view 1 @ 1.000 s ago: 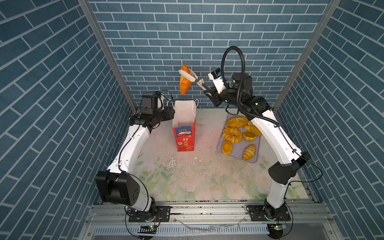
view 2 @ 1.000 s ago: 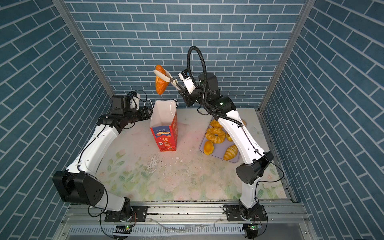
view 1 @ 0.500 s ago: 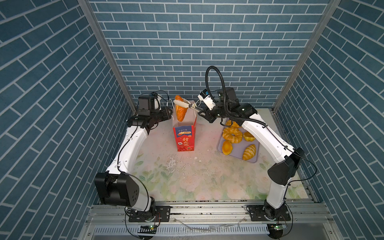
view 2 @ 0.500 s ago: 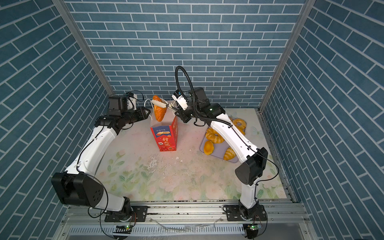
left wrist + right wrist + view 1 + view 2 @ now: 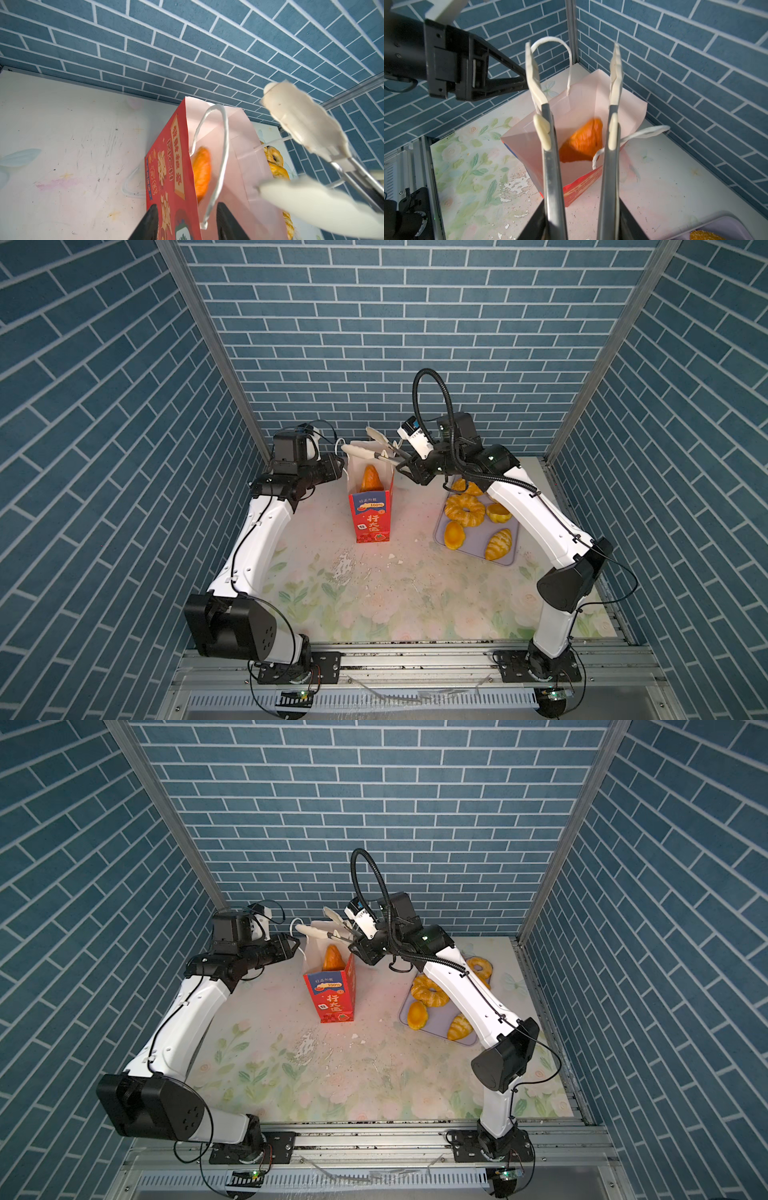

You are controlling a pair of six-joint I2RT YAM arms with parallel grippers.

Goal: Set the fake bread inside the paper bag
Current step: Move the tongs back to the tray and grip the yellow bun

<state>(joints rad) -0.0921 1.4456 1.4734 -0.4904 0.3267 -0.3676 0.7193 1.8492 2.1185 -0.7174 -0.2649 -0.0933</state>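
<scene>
Now open tongs (image 5: 574,68) above paper bag (image 5: 577,108)

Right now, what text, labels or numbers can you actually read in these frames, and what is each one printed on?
"100%": on the blue band near the top of the bag's front, in both top views.
"RICH": down the bag's red face, in the left wrist view.
Large gold Chinese characters on the bag's front: visible, too small to read surely.
Small white square mark low on the bag: unreadable.
Arms, tray, bread: no legible text.
</scene>
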